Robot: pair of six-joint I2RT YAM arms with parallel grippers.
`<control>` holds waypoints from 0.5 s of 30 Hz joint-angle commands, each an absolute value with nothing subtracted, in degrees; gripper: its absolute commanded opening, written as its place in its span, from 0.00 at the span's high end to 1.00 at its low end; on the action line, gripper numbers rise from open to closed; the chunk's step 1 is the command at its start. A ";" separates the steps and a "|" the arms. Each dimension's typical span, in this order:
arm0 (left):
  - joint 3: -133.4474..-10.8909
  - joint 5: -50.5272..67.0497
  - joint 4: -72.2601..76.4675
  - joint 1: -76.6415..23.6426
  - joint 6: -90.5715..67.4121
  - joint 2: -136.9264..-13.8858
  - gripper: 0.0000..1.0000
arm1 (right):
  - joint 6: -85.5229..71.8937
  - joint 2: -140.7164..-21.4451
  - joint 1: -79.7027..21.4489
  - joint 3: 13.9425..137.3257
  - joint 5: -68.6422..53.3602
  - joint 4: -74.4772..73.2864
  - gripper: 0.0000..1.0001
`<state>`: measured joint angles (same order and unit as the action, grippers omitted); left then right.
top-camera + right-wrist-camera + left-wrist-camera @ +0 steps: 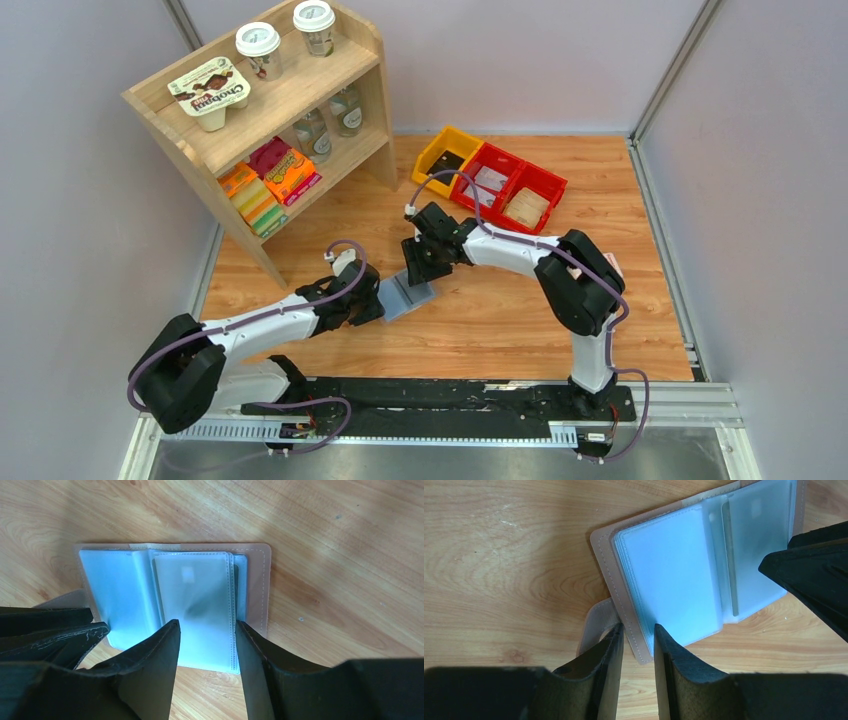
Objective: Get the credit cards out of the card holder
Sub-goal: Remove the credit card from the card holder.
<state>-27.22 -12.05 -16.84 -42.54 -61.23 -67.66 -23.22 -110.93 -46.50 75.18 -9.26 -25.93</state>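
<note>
While bent low, pincers (370, 303) (418, 268) flanking holder (408, 295)

Bright, even light from overhead fills the top view, which is sharp throughout, and the arms throw only soft, short shadows on the desk (480, 320). Both wrist views are slightly softer. The left claw (639, 645) and right claw (207, 655) loom as near-black, underexposed shapes at the bottom edge. The card holder (200, 595) has a pale bluish sheen, with a dim grey shadow on its frosted sleeve.
</note>
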 commanded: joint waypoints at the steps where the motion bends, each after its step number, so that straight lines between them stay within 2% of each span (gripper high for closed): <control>1: -27.86 -11.69 -17.40 -42.36 -61.17 -68.47 0.63 | -22.06 -110.31 -47.28 76.38 -5.89 -26.46 0.49; 10: -27.86 -11.51 -17.40 -42.36 -61.17 -68.55 0.64 | -21.45 -110.30 -47.64 76.20 -10.10 -25.14 0.50; 15: -27.77 -11.43 -17.23 -42.36 -61.08 -68.55 0.64 | -21.62 -110.22 -47.72 76.29 -12.39 -24.61 0.59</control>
<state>-27.22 -12.08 -16.86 -42.54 -61.23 -67.70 -22.35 -110.93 -47.18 75.18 -9.10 -25.98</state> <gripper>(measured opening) 0.360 0.439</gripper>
